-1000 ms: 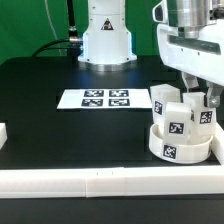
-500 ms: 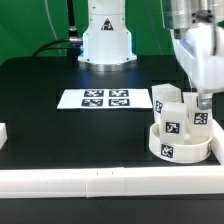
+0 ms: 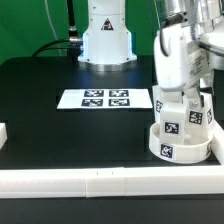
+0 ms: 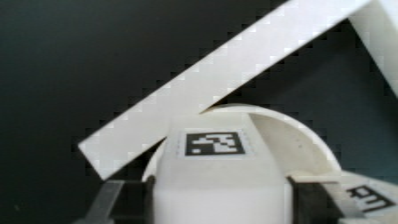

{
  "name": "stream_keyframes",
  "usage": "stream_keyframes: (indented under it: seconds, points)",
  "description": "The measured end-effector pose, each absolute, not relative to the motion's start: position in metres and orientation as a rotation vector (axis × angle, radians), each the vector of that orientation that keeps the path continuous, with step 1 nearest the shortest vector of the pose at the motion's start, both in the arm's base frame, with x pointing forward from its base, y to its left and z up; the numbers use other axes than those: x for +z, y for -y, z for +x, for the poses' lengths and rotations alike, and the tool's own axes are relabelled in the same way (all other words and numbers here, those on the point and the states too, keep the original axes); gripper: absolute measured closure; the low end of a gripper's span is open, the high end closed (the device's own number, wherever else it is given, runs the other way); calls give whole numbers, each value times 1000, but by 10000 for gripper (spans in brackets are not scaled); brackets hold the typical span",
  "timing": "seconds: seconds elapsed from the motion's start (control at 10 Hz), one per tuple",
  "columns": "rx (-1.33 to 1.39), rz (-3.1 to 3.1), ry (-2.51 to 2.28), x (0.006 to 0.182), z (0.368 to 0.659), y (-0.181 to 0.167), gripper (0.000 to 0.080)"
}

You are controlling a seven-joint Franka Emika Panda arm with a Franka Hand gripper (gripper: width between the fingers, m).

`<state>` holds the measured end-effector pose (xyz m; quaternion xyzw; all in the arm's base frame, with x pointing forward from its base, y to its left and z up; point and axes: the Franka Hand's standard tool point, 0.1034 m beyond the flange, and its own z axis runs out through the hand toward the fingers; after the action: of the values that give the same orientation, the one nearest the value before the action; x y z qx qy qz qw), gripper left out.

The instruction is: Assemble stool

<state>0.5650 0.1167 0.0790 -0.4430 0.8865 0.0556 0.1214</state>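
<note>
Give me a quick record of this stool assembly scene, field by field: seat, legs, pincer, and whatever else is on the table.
seat: thick round white plastic disc seat, near the exterior view's right, close to the front rail
legs: stubby white tagged block legs standing upright on the seat
pincer: robot's two-finger pincer straddling a leg, fingers on both sides
marker board: flat white marker board, mid-table, apart from the seat
border: long white border rail along the front edge

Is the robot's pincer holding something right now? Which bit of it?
Yes. The pincer is holding a white stool leg that stands on the round seat. Its fingers press the leg's two sides.
</note>
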Motion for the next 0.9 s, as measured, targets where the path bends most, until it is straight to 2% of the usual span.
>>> stream_keyframes:
  seconds: [0.2, 0.3, 0.4, 0.5, 0.6, 0.9]
  points:
    - [165, -1294, -2579, 79, 565, -116, 463]
    - [165, -1304, -2576, 78, 564, -117, 369]
    - [164, -1310, -2569, 80, 565, -118, 369]
    - [165, -1306, -2548, 91, 566, -119, 208]
    - [165, -1307, -2525, 104, 565, -121, 162]
    - [128, -1484, -2400, 106, 566, -121, 153]
